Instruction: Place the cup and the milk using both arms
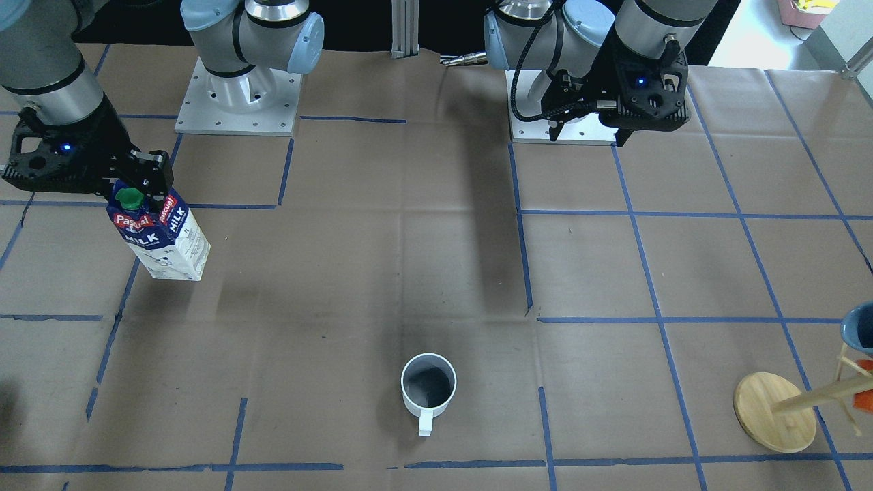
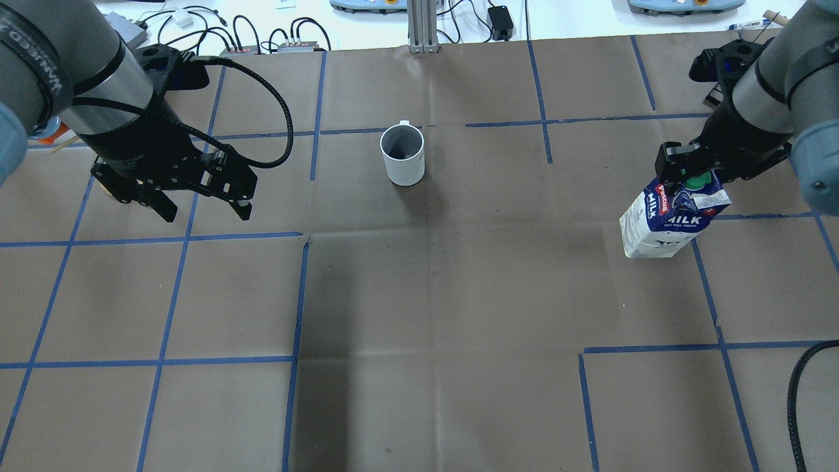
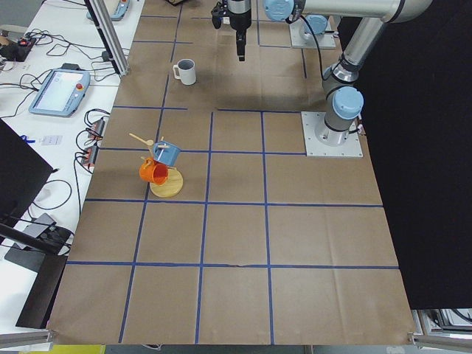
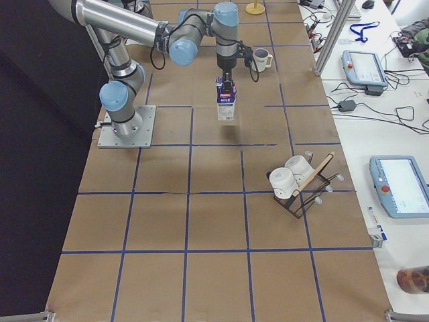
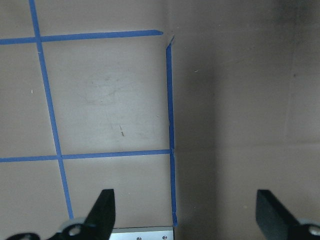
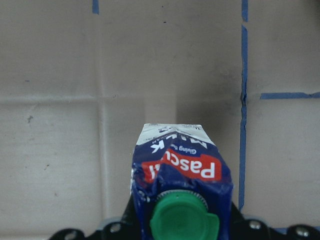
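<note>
The cup [image 1: 428,389], a white mug with a grey inside, stands upright on the brown paper at the middle of the table's far side [image 2: 402,154], with its handle pointing away from the robot. The milk [image 1: 164,235] is a blue and white carton with a green cap. My right gripper [image 2: 688,177] is shut on the milk's top [image 2: 668,219], which hangs slightly tilted and seems a little above the table. The right wrist view looks down on its cap [image 6: 180,220]. My left gripper [image 2: 204,211] is open and empty above the table, left of the cup, and nothing lies between its fingers [image 5: 102,210].
A wooden mug tree [image 1: 774,412] with a blue cup [image 1: 859,327] and an orange one stands at the table's end on my left. A black rack with white mugs [image 4: 295,184] stands at the end on my right. The arm bases [image 1: 239,95] are at the robot's side.
</note>
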Robot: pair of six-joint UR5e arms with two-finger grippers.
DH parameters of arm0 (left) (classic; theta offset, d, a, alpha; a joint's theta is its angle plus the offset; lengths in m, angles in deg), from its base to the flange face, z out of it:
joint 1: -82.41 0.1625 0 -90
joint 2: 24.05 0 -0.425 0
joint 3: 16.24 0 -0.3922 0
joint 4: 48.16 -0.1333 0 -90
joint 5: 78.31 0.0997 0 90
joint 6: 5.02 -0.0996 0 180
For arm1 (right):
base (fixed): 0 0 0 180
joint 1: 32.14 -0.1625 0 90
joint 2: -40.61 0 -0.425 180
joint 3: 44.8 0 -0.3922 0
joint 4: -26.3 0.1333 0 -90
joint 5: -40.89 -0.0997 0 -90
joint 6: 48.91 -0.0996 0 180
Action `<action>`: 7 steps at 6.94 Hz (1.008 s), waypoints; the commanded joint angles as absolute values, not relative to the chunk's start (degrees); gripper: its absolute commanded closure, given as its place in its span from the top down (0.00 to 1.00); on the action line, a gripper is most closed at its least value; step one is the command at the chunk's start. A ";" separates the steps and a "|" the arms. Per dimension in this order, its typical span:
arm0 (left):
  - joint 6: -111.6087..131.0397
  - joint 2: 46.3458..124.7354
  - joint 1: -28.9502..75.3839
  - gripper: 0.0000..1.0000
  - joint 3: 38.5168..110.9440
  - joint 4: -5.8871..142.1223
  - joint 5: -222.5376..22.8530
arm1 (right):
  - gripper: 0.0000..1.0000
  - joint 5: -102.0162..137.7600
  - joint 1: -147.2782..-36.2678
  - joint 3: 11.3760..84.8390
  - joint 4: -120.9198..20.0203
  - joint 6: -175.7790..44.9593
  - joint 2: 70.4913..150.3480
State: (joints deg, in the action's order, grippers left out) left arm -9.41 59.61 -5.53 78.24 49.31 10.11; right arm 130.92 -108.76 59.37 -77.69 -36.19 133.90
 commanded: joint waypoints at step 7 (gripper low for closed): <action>-9.41 59.62 -5.39 1.00 78.24 49.31 10.11 | 0.56 130.28 -133.22 22.96 -67.13 -58.05 103.45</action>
State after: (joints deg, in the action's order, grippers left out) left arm -9.41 59.62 -5.39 78.24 49.31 10.11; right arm 130.37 -131.80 24.51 -67.16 -55.92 104.98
